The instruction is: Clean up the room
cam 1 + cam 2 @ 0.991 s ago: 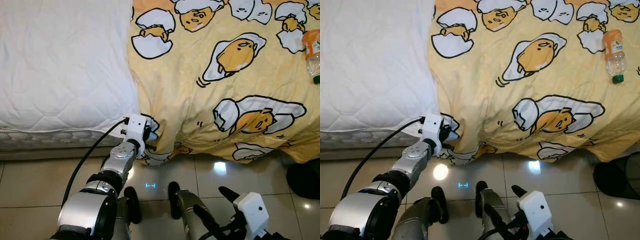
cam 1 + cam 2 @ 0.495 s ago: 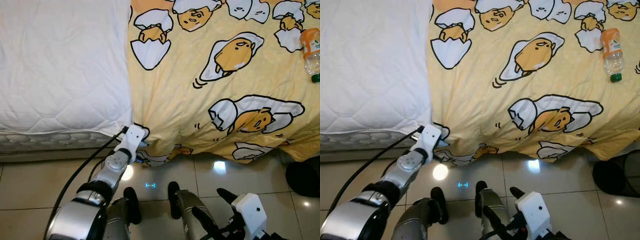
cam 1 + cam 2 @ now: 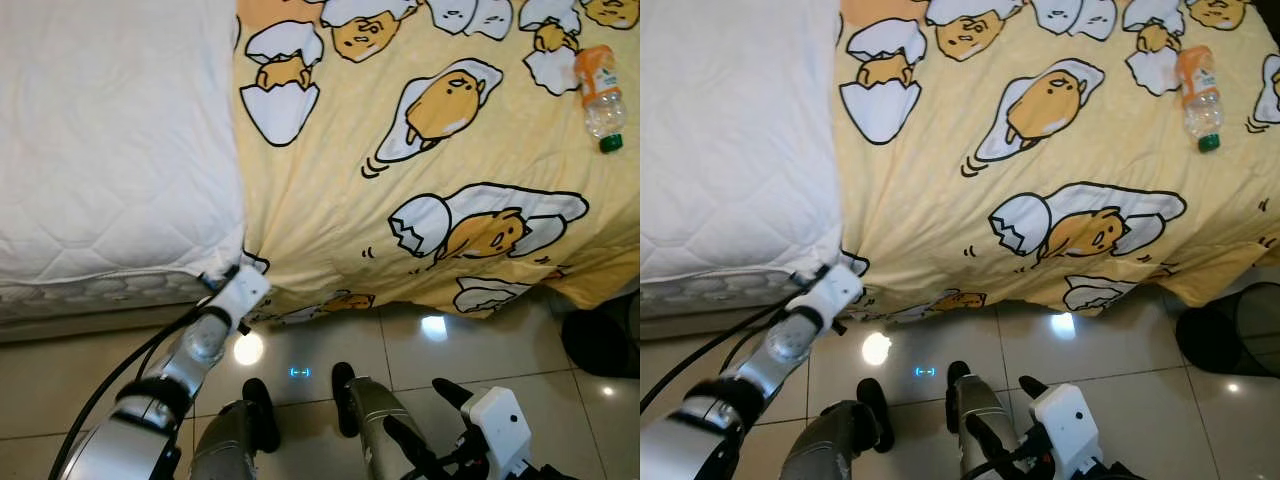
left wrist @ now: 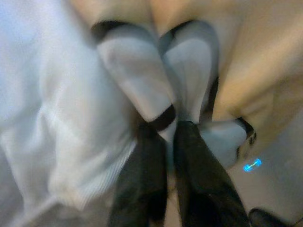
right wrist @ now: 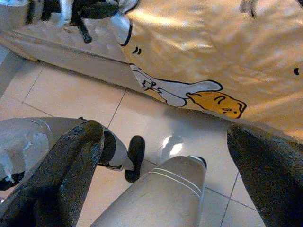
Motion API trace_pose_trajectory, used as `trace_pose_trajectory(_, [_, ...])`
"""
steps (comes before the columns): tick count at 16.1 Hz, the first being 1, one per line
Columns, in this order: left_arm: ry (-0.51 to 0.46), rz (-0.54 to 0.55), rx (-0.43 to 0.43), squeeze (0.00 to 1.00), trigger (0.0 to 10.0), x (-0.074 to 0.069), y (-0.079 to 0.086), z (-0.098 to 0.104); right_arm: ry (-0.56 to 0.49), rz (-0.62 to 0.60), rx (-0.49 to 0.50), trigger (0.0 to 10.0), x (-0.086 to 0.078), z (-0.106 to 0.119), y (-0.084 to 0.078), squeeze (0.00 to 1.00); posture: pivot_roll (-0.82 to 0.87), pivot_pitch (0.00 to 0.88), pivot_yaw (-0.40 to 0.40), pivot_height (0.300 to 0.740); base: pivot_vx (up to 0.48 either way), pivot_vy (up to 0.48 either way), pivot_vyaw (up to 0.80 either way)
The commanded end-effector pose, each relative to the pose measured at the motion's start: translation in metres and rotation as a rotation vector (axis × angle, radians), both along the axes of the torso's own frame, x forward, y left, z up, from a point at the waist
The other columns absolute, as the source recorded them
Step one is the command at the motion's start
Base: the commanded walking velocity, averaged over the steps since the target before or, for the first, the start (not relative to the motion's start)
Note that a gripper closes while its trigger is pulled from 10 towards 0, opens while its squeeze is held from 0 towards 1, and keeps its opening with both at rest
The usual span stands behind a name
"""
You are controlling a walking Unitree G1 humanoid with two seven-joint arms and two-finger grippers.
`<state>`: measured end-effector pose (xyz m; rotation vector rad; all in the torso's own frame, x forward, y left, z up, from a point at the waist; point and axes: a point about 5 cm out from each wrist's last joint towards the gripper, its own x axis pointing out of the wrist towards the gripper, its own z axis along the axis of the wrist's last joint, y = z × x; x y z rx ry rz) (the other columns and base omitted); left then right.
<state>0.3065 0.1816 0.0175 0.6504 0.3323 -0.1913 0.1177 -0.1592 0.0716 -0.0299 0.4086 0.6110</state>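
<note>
So compared to a second ago, the left gripper point(image 4: 166, 142) has dragged the hanging corner of the yellow blanket point(image 3: 420, 190) further toward the robot's left, along the near edge of the bed. The blanket's border over the white mattress cover point(image 3: 110, 150) has slid that way too, so less white is showing. The whole view has shifted a bit as well, so some of that is just the camera moving. The arm is stretched out lower and flatter than it was.

Counting from near to far: two robot feet on the tiled floor point(image 3: 60, 370), then two grippers. The right gripper point(image 5: 161, 156) hangs low over the floor near the feet with its fingers spread wide and nothing between them. The left one sits right at the bed's near edge, where blanket meets mattress cover. In the left wrist view its fingers point(image 4: 142, 189) are pinched nearly together on a fold of the blanket's printed corner.

Next, one dark round bin point(image 3: 1230, 335) on the floor just off the blanket's right-hand corner, partly cut off by the frame.

Further back, one blanket covering the bed's right side, its near edge draping over toward the floor. Then one clear plastic bottle point(image 3: 600, 85) with an orange label and green cap, lying on the blanket toward the far right corner.
</note>
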Motion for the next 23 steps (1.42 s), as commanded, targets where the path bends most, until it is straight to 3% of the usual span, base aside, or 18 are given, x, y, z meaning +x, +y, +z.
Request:
trace_pose_trajectory(1, [0.06, 0.091, -0.091, 1.0, 10.0, -0.017, 0.01, -0.017, 0.024, -0.008, -0.005, 10.0, -0.004, -0.006, -0.002, 0.0, -0.35, 0.335, -0.037, 0.74, 0.0, 0.0, 0.0])
trace_pose_trajectory(3, [-0.08, 0.168, -0.266, 1.0, 10.0, -0.017, 0.005, -0.005, 0.0, -0.062, 0.0, 10.0, 0.005, -0.009, -0.005, 0.0, -0.32, 0.304, -0.021, 0.74, 0.0, 0.0, 0.0])
trace_pose_trajectory(5, [-0.181, 0.186, -0.287, 1.0, 10.0, -0.02, 0.006, 0.007, -0.03, -0.08, 0.01, 10.0, 0.016, -0.012, -0.004, 0.0, -0.29, 0.257, -0.005, 0.74, 0.0, 0.0, 0.0])
trace_pose_trajectory(7, [-0.359, 0.143, -0.299, 1.0, 10.0, -0.018, 0.006, 0.041, -0.122, -0.115, 0.029, 10.0, 0.043, -0.009, 0.002, 0.0, -0.24, 0.173, 0.015, 0.74, 0.0, 0.0, 0.0])
trace_pose_trajectory(9, [-0.454, 0.152, -0.377, 1.0, 10.0, -0.001, 0.0, 0.071, -0.254, -0.236, 0.048, 10.0, 0.076, 0.005, -0.002, 0.0, -0.21, 0.079, 0.041, 0.74, 0.0, 0.0, 0.0])
trace_pose_trajectory(10, [-0.484, 0.159, -0.45, 1.0, 10.0, 0.013, -0.008, 0.089, -0.339, -0.348, 0.076, 10.0, 0.103, 0.017, -0.009, 0.0, -0.21, 0.028, 0.058, 0.74, 0.0, 0.0, 0.0])
trace_pose_trajectory(11, [-0.479, 0.165, -0.478, 1.0, 10.0, 0.02, -0.011, 0.094, -0.374, -0.382, 0.084, 10.0, 0.113, 0.022, -0.011, 0.0, -0.21, 0.017, 0.062, 0.74, 0.0, 0.0, 0.0])
trace_pose_trajectory(12, [-0.495, 0.216, -0.592, 1.0, 10.0, 0.031, -0.011, 0.105, -0.437, -0.424, 0.103, 10.0, 0.132, 0.033, -0.014, 0.0, -0.21, 0.0, 0.086, 0.74, 0.0, 0.0, 0.0])
trace_pose_trajectory(14, [-0.544, 0.197, -0.678, 1.0, 10.0, 0.035, -0.015, 0.119, -0.493, -0.448, 0.117, 10.0, 0.149, 0.042, -0.013, 0.0, -0.21, 0.0, 0.108, 0.74, 0.0, 0.0, 0.0])
trace_pose_trajectory(15, [-0.554, 0.158, -0.672, 1.0, 10.0, 0.033, -0.021, 0.122, -0.51, -0.455, 0.122, 10.0, 0.153, 0.045, -0.014, 0.0, -0.21, 0.0, 0.108, 0.74, 0.0, 0.0, 0.0])
trace_pose_trajectory(17, [-0.454, 0.08, -0.692, 1.0, 10.0, 0.021, -0.049, 0.107, -0.577, -0.506, 0.106, 10.0, 0.165, 0.056, -0.016, 0.0, -0.22, 0.0, 0.118, 0.74, 0.0, -0.234, 0.0])
trace_pose_trajectory(19, [-0.4, 0.095, -0.706, 1.0, 10.0, 0.023, -0.055, 0.098, -0.599, -0.548, 0.033, 10.0, 0.174, 0.059, -0.016, 0.0, -0.23, 0.0, 0.121, 0.74, 0.0, -0.472, 0.0])
trace_pose_trajectory(20, [-0.397, 0.082, -0.695, 1.0, 10.0, 0.025, -0.056, 0.098, -0.589, -0.558, 0.048, 10.0, 0.176, 0.058, -0.015, 0.0, -0.23, 0.0, 0.122, 0.74, 0.0, -0.472, 0.0])
trace_pose_trajectory(21, [-0.395, 0.028, -0.654, 1.0, 10.0, 0.026, -0.059, 0.1, -0.577, -0.567, 0.081, 10.0, 0.177, 0.054, -0.016, 1.0, -0.23, 0.0, 0.122, 0.74, 0.0, -0.446, 0.0])
trace_pose_trajectory(22, [-0.394, 0.007, -0.647, 0.42, 10.0, 0.026, -0.06, 0.1, -0.571, -0.568, 0.082, 10.0, 0.177, 0.051, -0.016, 1.0, -0.23, 0.0, 0.122, 0.74, 0.0, -0.439, 0.0])
trace_pose_trajectory(23, [-0.384, 0.024, -0.62, 0.0, 10.0, 0.023, -0.057, 0.096, -0.553, -0.574, 0.073, 10.0, 0.175, 0.046, -0.019, 1.0, -0.23, 0.0, 0.117, 0.74, 0.0, -0.431, 0.0])
